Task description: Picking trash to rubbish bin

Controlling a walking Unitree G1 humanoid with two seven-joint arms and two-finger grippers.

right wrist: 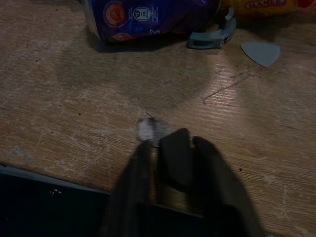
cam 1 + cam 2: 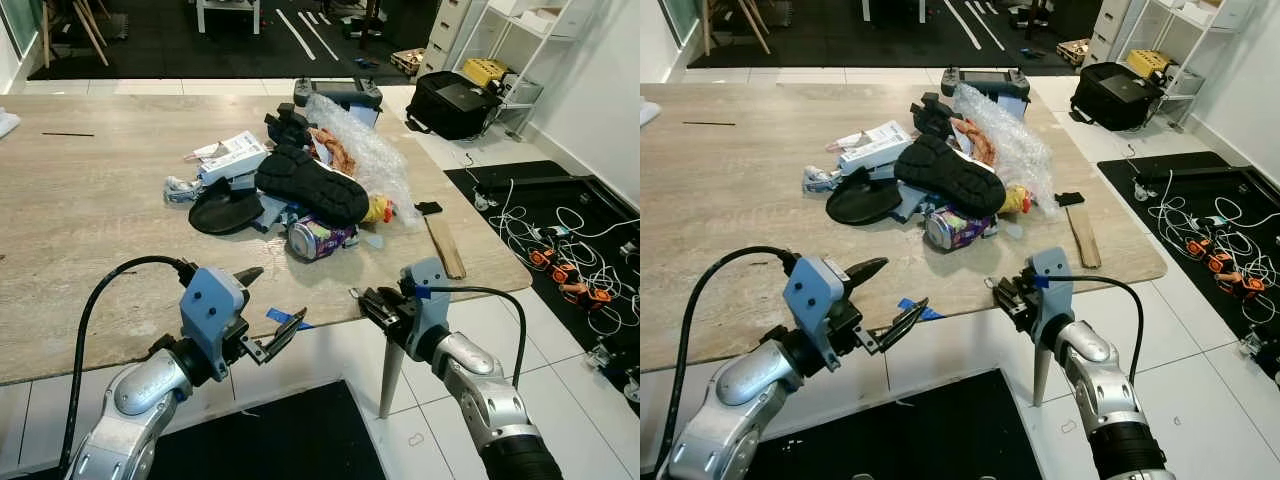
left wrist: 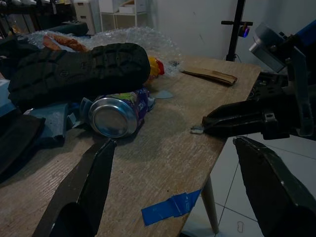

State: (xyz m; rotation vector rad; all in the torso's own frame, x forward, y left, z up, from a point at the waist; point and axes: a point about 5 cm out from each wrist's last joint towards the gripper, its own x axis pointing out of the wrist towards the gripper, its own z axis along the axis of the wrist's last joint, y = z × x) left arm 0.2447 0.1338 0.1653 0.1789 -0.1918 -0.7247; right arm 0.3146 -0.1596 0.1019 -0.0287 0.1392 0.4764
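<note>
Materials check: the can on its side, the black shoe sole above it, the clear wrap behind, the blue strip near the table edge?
Can: thin metal, bare shiny end, purple printed wall.
Shoe sole: likely rubber, matte black, lugged tread.
Wrap: clear plastic bubble wrap, blistered and glossy.
Blue strip: probably masking tape, matte, creased.

My table is pale wood with a matt, grainy, scratched top. The can is shiny metal with a glossy purple printed wrap. The shoe sole looks like matt black rubber with a rough tread. Behind it lies clear, crinkled bubble wrap, glossy plastic. The strip of blue tape is dull and creased. My left gripper has matt black fingers on a smooth blue plastic housing; my forearms are brushed silver metal.
</note>
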